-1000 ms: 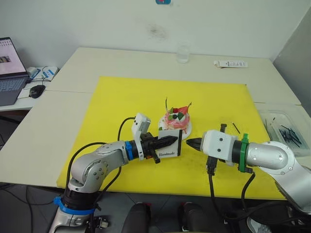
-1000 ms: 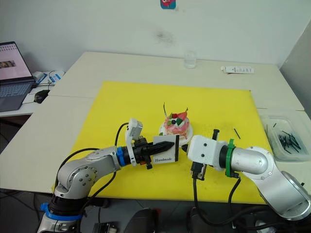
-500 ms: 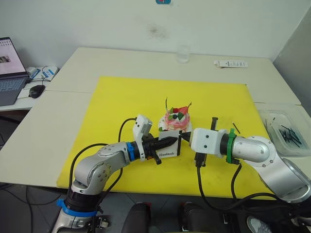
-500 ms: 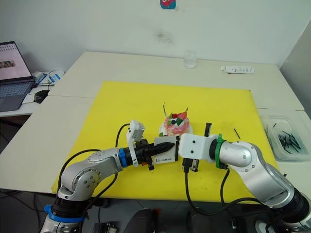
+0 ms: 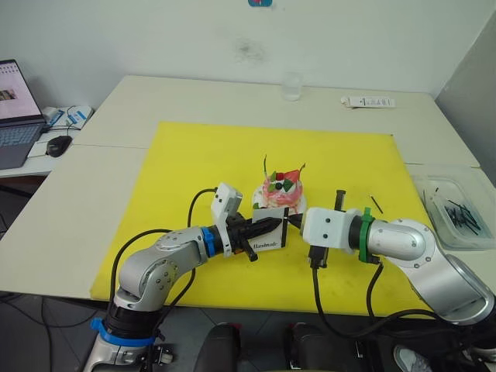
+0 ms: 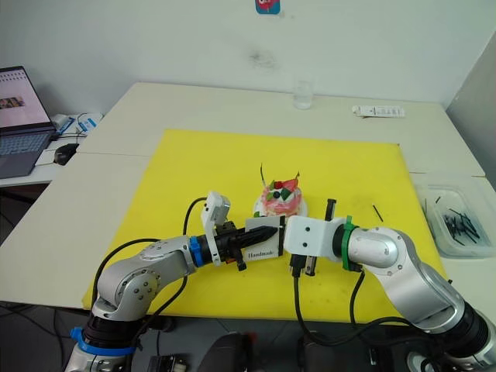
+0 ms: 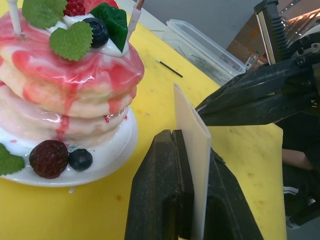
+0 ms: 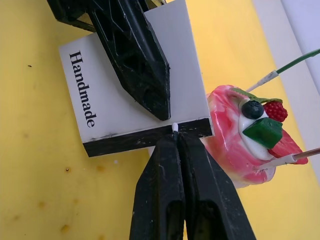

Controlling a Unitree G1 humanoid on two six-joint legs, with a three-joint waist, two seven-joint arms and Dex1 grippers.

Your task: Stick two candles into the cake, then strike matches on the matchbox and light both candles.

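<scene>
Since a second ago the right gripper point(image 8: 176, 132) has closed in a little and now presses a match's pale tip point(image 8: 175, 127) against the black striking strip of the flat white "Handmade" matchbox point(image 8: 107, 87); its fingers are clenched on that match. The left gripper point(image 7: 192, 150) clamps the box upright, edge-on, just in front of the small round pink cake on its white plate point(image 7: 70, 95), on the yellow mat point(image 5: 194, 163). Both thin pale candles point(image 5: 265, 165) already stand in the cake. To strike well, I judge the box must be held rigid while the match is dragged briskly along the strip, with firm, shallow pressure so the stick does not snap, and away from the cake.
</scene>
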